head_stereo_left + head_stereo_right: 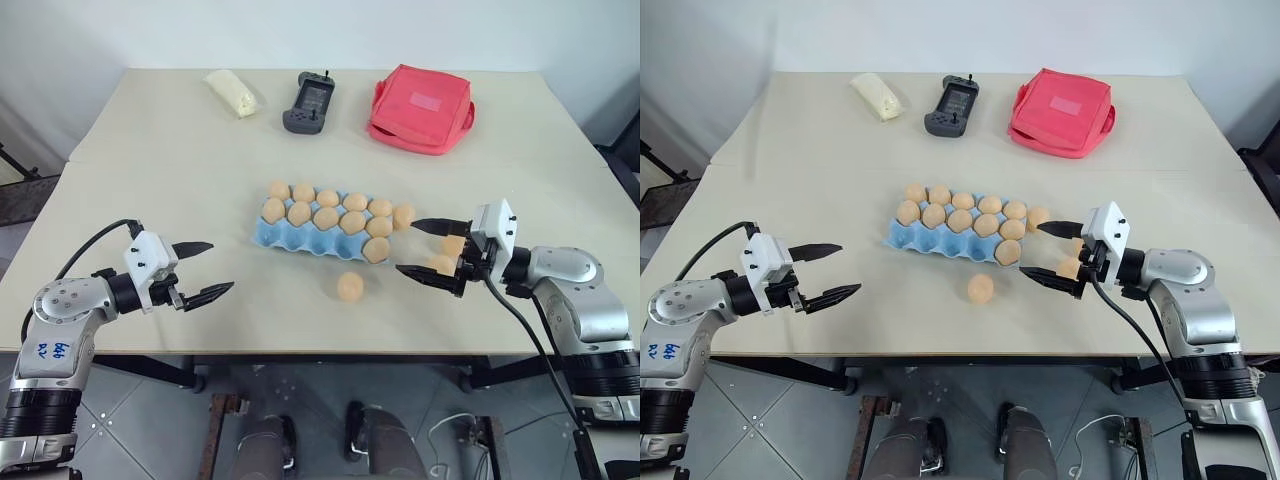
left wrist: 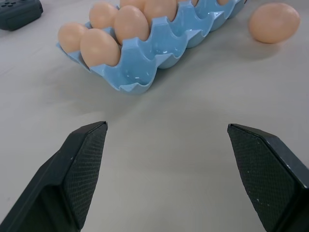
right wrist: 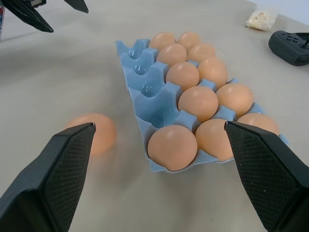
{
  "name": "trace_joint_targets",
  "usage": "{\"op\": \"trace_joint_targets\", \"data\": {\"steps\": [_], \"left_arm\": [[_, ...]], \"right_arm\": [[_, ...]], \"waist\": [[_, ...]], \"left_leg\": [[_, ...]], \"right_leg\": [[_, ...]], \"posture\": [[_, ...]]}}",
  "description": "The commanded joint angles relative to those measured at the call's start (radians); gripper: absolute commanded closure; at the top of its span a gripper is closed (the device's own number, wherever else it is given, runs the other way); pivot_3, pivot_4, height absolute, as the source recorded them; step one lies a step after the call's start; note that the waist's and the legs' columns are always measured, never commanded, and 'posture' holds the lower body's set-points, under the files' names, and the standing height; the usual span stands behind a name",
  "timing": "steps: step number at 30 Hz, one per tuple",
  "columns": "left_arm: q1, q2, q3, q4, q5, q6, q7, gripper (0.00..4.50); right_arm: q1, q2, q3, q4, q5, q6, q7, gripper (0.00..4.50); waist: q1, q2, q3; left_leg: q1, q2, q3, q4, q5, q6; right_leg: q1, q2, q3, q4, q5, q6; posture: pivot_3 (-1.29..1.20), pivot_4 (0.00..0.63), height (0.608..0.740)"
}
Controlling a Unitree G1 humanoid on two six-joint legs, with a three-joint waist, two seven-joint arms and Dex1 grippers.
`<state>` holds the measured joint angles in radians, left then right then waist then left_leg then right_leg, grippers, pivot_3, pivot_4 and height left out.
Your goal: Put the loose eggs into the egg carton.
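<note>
**Now, pick the closest loose egg first**

The egg carton [image 1: 300, 240] sits mid-table with its near row mostly empty. Both the left gripper [image 1: 200, 270] and right gripper [image 1: 432, 250] hover with jaws wide apart, holding nothing. One loose egg [image 1: 350, 288] lies just near of the carton; others sit beside its right end. I'd judge a low, gentle, centred pinch safest, since eggs roll.
</note>
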<state>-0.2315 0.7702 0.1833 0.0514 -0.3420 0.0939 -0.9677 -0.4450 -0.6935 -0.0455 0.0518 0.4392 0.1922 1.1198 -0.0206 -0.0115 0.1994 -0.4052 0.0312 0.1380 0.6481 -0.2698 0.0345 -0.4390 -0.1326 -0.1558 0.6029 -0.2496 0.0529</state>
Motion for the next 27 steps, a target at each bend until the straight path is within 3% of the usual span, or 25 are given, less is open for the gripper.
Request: {"op": "trace_joint_targets", "data": {"steps": [1, 6, 13, 18, 22, 27], "left_arm": [[-0.016, 0.004, 0.031, -0.006, -0.001, -0.024, 0.014, 0.25], [-0.036, -0.017, -0.011, -0.055, -0.036, 0.035, -0.007, 0.25], [-0.076, -0.075, -0.144, -0.120, -0.010, 0.002, -0.081, 0.25], [-0.108, -0.120, -0.209, -0.104, -0.001, -0.047, -0.134, 0.25], [-0.126, -0.136, -0.229, -0.072, 0.005, -0.066, -0.156, 0.25], [-0.136, -0.135, -0.229, -0.053, 0.011, -0.074, -0.157, 0.25]], "right_arm": [[0.005, 0.000, -0.045, -0.027, 0.010, -0.024, -0.013, 0.00], [0.102, -0.016, -0.169, -0.094, 0.047, 0.022, -0.110, 0.00], [0.428, -0.010, -0.362, -0.205, 0.015, -0.027, -0.201, 0.00], [0.598, 0.030, -0.401, -0.228, 0.002, -0.070, -0.233, 0.00], [0.585, 0.048, -0.354, -0.214, -0.009, -0.077, -0.248, 0.00], [0.452, 0.050, -0.272, -0.162, -0.018, -0.055, -0.248, 0.00]], "waist": [[0.000, 0.000, 0.000], [0.011, 0.000, 0.000], [0.046, 0.000, 0.000], [0.042, 0.000, 0.000], [0.026, 0.000, 0.000], [0.016, 0.000, 0.000]], "left_leg": [[0.000, 0.000, 0.000, 0.000, 0.000, 0.000], [0.000, 0.000, 0.000, 0.000, 0.000, 0.000], [0.000, 0.000, 0.003, 0.001, -0.001, 0.002], [0.002, 0.000, 0.005, 0.002, -0.003, 0.000], [0.003, 0.001, 0.007, 0.003, -0.003, 0.000], [0.003, 0.002, 0.008, 0.003, 0.000, 0.001]], "right_leg": [[0.000, 0.000, 0.000, 0.000, 0.000, 0.000], [0.000, 0.000, 0.000, 0.001, 0.000, 0.000], [0.000, 0.000, 0.001, 0.000, 0.000, 0.001], [0.000, 0.001, 0.001, 0.000, 0.001, 0.001], [0.000, 0.003, 0.002, 0.000, 0.002, 0.000], [0.000, 0.004, 0.009, -0.001, 0.004, -0.002]], "posture": [[0.00, 0.150, 0.740], [0.00, 0.150, 0.740], [0.00, 0.150, 0.740], [0.00, 0.150, 0.740], [0.00, 0.150, 0.740], [0.00, 0.150, 0.740]]}}
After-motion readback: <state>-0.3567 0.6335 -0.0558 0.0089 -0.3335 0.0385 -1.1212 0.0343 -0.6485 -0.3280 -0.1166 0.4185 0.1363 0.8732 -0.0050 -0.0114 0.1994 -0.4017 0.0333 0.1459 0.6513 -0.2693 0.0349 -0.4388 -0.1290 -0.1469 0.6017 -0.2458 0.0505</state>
